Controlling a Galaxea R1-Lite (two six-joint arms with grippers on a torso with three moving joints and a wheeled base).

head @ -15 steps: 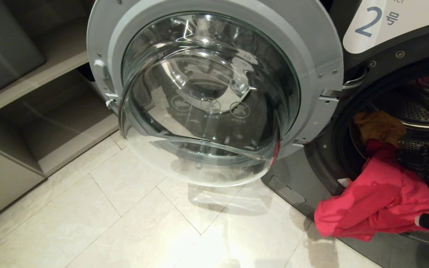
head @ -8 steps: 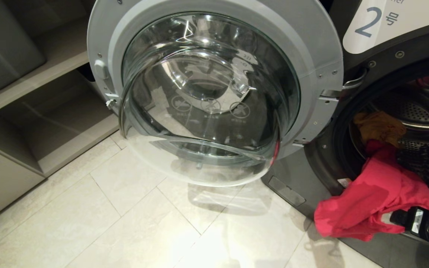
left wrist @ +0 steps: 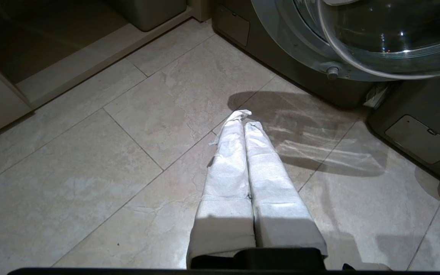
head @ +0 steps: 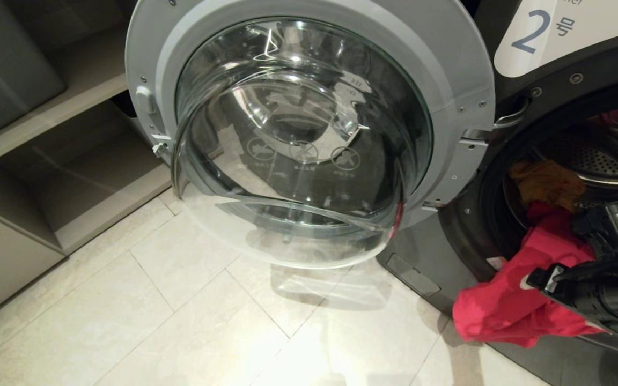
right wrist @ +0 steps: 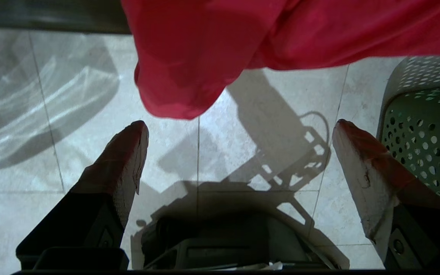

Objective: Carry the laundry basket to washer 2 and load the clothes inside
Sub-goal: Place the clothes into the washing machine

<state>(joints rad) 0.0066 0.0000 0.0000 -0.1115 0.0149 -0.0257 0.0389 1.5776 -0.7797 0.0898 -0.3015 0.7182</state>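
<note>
Down at the open drum of the dark grey front-loading washer 2 (head: 550, 96), the right gripper (right wrist: 239, 152) hangs with its fingers spread wide, empty, beside the pinkish-red garment (head: 507, 300) draped over the door rim. An orange-brown garment (head: 547, 182) lies inside. Nearby stands the perforated dark green plastic laundry basket (right wrist: 426, 126). Above the floor tiles, the left gripper (left wrist: 245, 126) is closed on nothing

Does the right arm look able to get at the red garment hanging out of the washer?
Probably yes: the right tool is open beside the red garment, which droops over the washer rim, with nothing between them.
</note>
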